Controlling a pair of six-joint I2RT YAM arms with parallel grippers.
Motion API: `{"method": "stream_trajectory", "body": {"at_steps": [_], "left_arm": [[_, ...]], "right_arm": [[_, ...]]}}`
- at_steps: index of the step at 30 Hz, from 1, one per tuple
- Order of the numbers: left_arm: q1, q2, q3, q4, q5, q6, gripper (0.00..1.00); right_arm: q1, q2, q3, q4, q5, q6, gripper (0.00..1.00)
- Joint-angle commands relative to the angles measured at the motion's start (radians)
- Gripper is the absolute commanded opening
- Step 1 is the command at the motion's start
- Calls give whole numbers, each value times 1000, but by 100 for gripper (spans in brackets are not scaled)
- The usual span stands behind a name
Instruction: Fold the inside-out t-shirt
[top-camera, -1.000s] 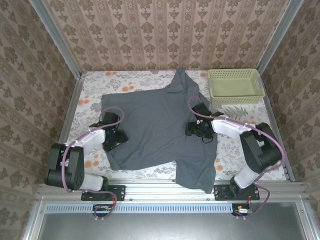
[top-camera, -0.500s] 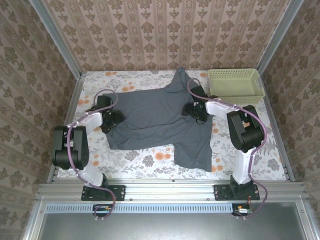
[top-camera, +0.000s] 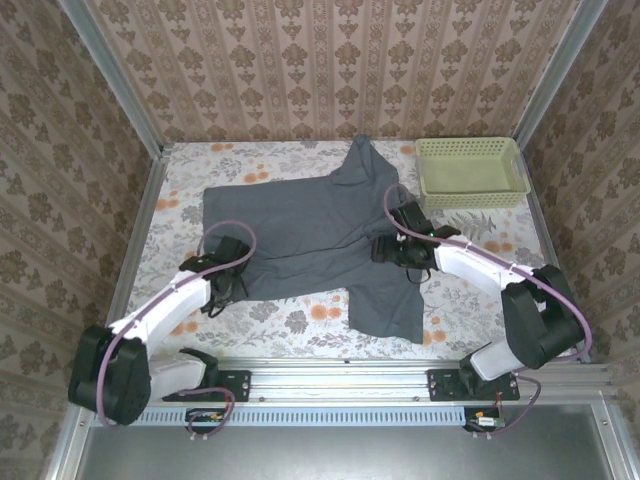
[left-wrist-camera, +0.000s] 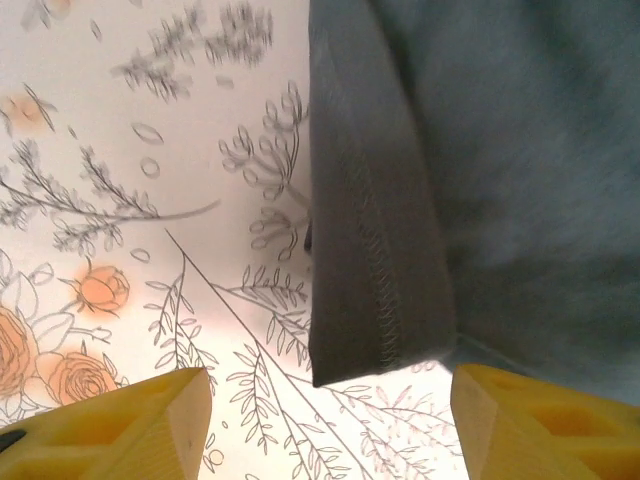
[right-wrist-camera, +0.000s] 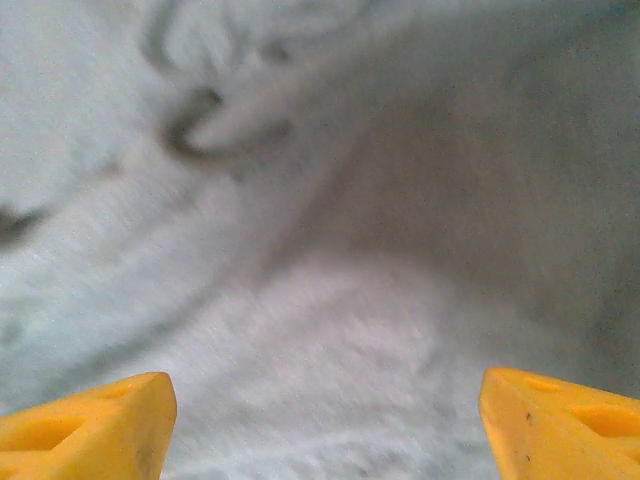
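T-shirt (top-camera: 300, 230) slate grey, hem stitching exposed, L fingers (left-wrist-camera: 130, 420) open at hem corner, R fingers (right-wrist-camera: 85, 425) open over cloth

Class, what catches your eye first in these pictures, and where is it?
A dark blue-grey t-shirt sprawls across the floral table, a pale green basket at the far right corner. The open left gripper is at the shirt's near-left hem, the open right gripper over its right side.

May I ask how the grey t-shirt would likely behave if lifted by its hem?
Probably floppy: the t-shirt lies flat with soft creases, so it would likely drape from any grip point. Its thin stitched hem suggests it is light. Pushed across the floral tablecloth, it would probably bunch rather than slide whole.
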Motion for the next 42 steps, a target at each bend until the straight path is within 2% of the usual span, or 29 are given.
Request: {"method": "stream_trajectory", "body": {"at_steps": [1,6,10,14,19,23,29,34,42], "left_arm": [[-18,69,16,18,0,-38,64],[-21,166,37,59,3,-43,63],[-21,196,29,97,0,-50,65],[-14,223,34,115,-12,-48,63],[21,188,25,92,-57,-81,46],[64,115,-17,101,-56,-110,36],[117,44,-60,86,-36,-131,25],[126,-11,-89,109,-16,-124,15],[134,-88,-106,181,49,-51,0]], "right_arm": [[10,-44,-69,20,3,27,81],[16,-74,-139,57,-10,63,80],[30,-39,-156,91,-35,73,80],[29,11,-155,82,15,103,80],[-30,20,-194,75,78,169,80],[-44,22,-203,91,78,210,78],[-71,-5,-228,117,75,284,78],[-100,-31,-242,125,68,317,78],[-141,-81,-228,79,96,272,78]]}}
